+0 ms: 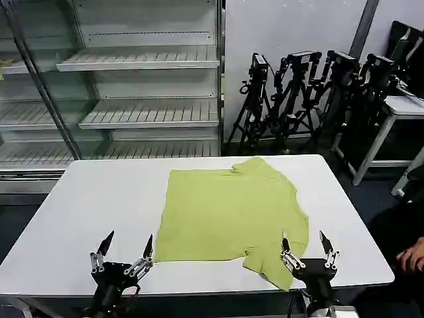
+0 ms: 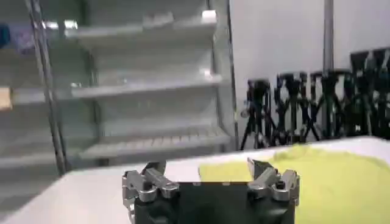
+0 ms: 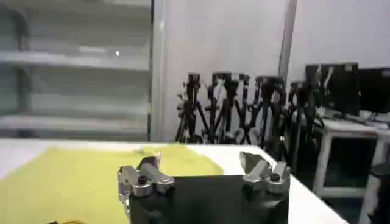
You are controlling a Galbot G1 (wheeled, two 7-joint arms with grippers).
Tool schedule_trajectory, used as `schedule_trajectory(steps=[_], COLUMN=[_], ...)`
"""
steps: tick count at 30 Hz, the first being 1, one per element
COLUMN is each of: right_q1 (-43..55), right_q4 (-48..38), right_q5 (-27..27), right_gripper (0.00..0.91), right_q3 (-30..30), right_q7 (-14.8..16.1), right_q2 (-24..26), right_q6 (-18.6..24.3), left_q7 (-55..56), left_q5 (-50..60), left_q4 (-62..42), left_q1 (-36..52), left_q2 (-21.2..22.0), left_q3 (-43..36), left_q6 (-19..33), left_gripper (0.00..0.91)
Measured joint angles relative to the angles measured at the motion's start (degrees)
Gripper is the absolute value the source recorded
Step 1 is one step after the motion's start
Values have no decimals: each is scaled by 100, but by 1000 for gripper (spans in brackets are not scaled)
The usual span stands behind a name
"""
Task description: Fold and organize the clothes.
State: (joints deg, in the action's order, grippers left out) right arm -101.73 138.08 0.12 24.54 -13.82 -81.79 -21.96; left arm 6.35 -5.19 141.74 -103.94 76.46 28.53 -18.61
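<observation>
Across the middle of the head view, your single lime-green T-shirt (image 1: 228, 213) lay spread flat on the white table (image 1: 86, 199), running from the centre of the frame down toward the lower right. One sleeve (image 1: 278, 268) reached almost to the table's near edge at the lower right; the other sleeve (image 1: 262, 165) pointed toward the far edge, near the upper middle of the cloth.

Your left gripper (image 1: 126, 248) sat at the lower left of the frame, over the table's near edge, fingers spread apart and holding nothing. Its right-hand fingertip stood just beside the shirt's lower-left corner, but well above the table, not touching the cloth. In the left wrist view that gripper (image 2: 210, 173) showed released too, with the shirt (image 2: 329, 176) lying beyond it and to one side.

Your right gripper (image 1: 305, 248) sat at the lower right, also spread wide and empty, one fingertip over the near sleeve and the other past the cloth's edge. In the right wrist view, the gripper (image 3: 204, 167) had the shirt (image 3: 73, 182) stretching ahead of it.

You had one shirt, one table and two grippers. Behind the table stood a shelving unit (image 1: 132, 86) at the upper left and a row of tripods (image 1: 311, 93) at the upper right.
</observation>
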Motion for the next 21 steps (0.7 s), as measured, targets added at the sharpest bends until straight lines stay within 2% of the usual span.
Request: schedule_trajectory(steps=[9,21], right_q1=[-43,-5], right_q4=[-232,-574], right_q5=[-112,-260], right_gripper=[907,907], right_q3=[-187,-464], right_q7=[-90,-174], right_q2=[-78,-262], right_q6=[-266,-408], left_q7=[138,226], left_q5=[-144,-283], left_q4=[-426,-1038], left_q1=[443,987], left_q2=[-245,-442], left_q3=[-204,-580], left_q6=[-772,-1218], left_gripper=[907,907])
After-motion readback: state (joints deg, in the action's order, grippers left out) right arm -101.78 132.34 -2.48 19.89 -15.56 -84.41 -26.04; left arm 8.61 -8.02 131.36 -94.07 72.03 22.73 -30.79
